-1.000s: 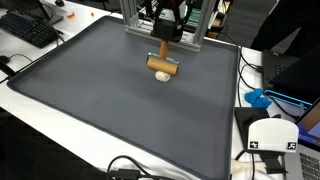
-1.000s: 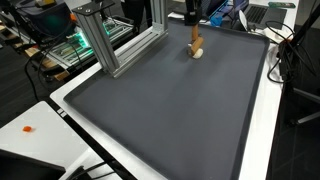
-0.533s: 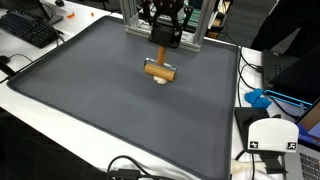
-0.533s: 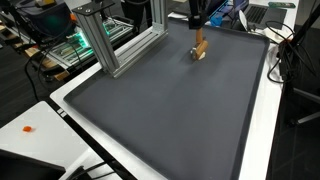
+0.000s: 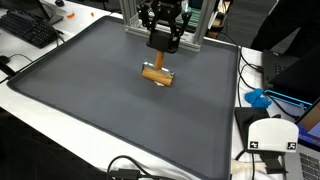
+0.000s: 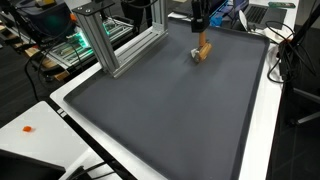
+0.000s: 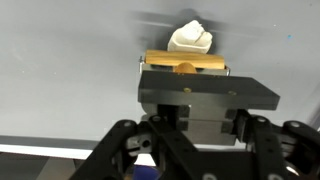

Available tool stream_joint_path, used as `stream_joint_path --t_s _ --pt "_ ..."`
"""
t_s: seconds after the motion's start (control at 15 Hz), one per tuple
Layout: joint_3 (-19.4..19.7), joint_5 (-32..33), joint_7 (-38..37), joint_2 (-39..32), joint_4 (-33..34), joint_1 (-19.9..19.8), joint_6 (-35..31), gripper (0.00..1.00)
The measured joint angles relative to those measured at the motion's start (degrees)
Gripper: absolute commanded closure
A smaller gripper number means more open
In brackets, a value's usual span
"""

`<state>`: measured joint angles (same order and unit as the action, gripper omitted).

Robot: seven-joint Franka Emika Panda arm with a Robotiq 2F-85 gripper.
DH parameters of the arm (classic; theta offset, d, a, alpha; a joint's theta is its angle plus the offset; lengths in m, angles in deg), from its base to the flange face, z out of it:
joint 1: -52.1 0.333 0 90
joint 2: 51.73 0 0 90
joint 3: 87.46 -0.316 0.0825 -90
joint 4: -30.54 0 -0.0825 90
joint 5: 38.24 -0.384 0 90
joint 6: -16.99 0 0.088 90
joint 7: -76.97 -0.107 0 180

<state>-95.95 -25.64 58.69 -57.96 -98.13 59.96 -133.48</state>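
My gripper (image 5: 161, 52) is over the far part of a dark grey mat (image 5: 90, 100) and is shut on the handle of a small wooden roller with a metal frame (image 5: 155, 74). The roller hangs tilted just above the mat. In the wrist view the roller (image 7: 185, 61) lies crosswise at my fingertips (image 7: 186, 78), with a white lump (image 7: 191, 39) lying on the mat at its far side. In an exterior view the gripper (image 6: 200, 30) holds the roller (image 6: 203, 48) near the mat's far edge, and the white lump (image 6: 195, 55) shows at its lower end.
An aluminium frame (image 6: 105, 45) stands at the mat's back edge. A keyboard (image 5: 28, 28), cables (image 5: 130, 168), a blue object (image 5: 260, 98) and a white device (image 5: 270, 135) lie around the mat (image 6: 170, 110). A green lit board (image 6: 62, 48) sits beside the frame.
The gripper has shifted a little with the wooden roller still in it, and the roller is more tilted. The white lump is now mostly hidden behind the roller in an exterior view.
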Motion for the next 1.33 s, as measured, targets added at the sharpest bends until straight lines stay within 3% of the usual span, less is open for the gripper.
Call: stream_joint_path --t_s 0.6,1.33 --pt "-0.1 -3.1 1.9 0.1 3.2 0.8 11.2 0.65" --pt "-0.1 -3.5 2.4 0.1 3.8 0.8 12.7 0.65"
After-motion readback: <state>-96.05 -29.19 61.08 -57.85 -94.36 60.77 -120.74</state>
